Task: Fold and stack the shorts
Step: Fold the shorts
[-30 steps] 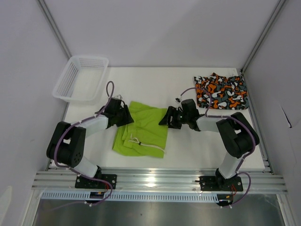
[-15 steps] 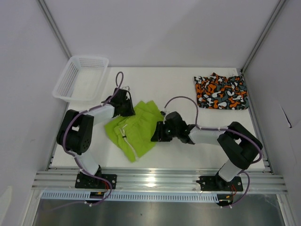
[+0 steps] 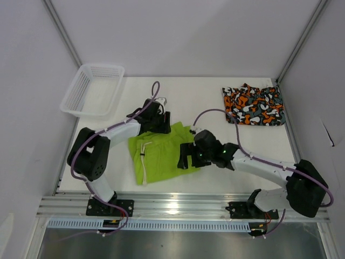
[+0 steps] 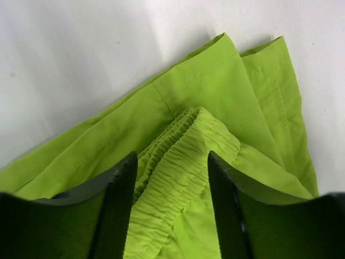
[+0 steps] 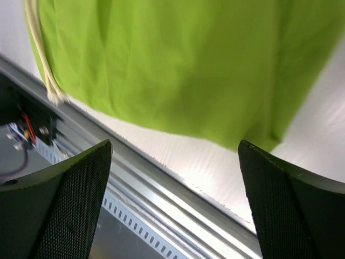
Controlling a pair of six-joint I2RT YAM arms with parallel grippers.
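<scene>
Top view high above and behind lime green shorts (image 3: 161, 159), looking down, both wrist views close over them, shorts shared by all.

The white-and-black left arm (image 3: 116, 129) bends sharply at its elbow, its forearm stretching toward 2 o'clock. The black two-finger left gripper (image 4: 171, 157) has its jaws partly apart. The matching right arm (image 3: 264, 168) lies low, reaching toward 10 o'clock. The right gripper (image 5: 175, 145) is spread wide.
</scene>
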